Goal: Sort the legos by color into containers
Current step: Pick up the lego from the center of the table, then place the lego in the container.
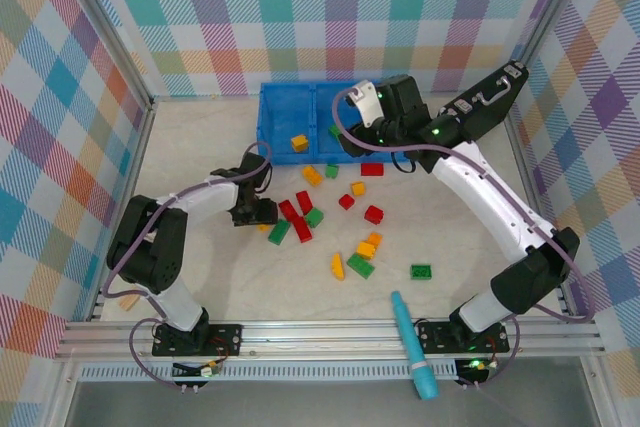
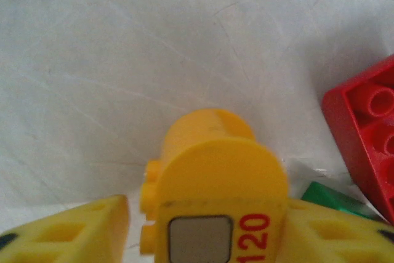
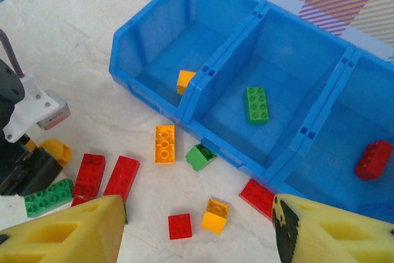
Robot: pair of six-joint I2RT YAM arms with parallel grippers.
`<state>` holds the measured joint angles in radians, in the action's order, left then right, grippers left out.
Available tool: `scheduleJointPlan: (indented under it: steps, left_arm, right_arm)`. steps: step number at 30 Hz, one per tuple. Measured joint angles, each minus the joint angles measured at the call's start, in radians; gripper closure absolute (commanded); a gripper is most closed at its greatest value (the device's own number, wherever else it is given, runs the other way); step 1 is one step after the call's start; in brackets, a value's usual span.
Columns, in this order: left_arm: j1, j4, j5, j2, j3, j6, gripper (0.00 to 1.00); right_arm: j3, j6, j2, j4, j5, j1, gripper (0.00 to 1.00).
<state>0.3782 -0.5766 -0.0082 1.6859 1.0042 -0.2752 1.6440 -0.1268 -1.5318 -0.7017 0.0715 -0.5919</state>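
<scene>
The blue three-compartment tray (image 1: 283,107) stands at the back; its left compartment (image 3: 161,53) holds an orange brick (image 3: 184,81), the middle a green one (image 3: 257,104), the right a red one (image 3: 373,159). Several red, green and orange bricks (image 1: 300,217) lie scattered in front of it. My left gripper (image 2: 206,214) is down at the table, open, its fingers (image 2: 80,232) on either side of a rounded yellow brick (image 2: 215,164) marked 120. My right gripper (image 3: 198,204) hangs open and empty above the tray's front wall, over loose bricks (image 3: 215,215).
A teal marker-like tool (image 1: 412,345) lies at the near edge. A black case with a handle (image 1: 490,97) stands at the back right. A tan block (image 1: 128,301) sits by the left arm's base. Plaid walls enclose the table.
</scene>
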Motion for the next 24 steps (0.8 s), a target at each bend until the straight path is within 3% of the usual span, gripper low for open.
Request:
scheduleJointPlan:
  steps: [5, 12, 19, 24]
  left_arm:
    - [0.0, -0.017, -0.001, 0.031, 0.04, -0.003, 0.67]
    - [0.0, -0.123, -0.01, 0.052, 0.171, 0.001, 0.68]
    - [0.0, -0.226, -0.051, 0.075, 0.616, 0.058, 0.66]
    - [-0.005, -0.251, -0.082, 0.197, 0.887, 0.13, 0.66]
  right_arm:
    - [-0.056, 0.008, 0.024, -0.016, 0.009, 0.004, 0.35]
    - [-0.146, 0.054, 0.118, -0.046, 0.018, 0.026, 0.34]
    - [-0.262, 0.1, 0.192, -0.067, 0.018, 0.056, 0.34]
    - [-0.302, 0.13, 0.194, -0.069, 0.014, 0.056, 0.34]
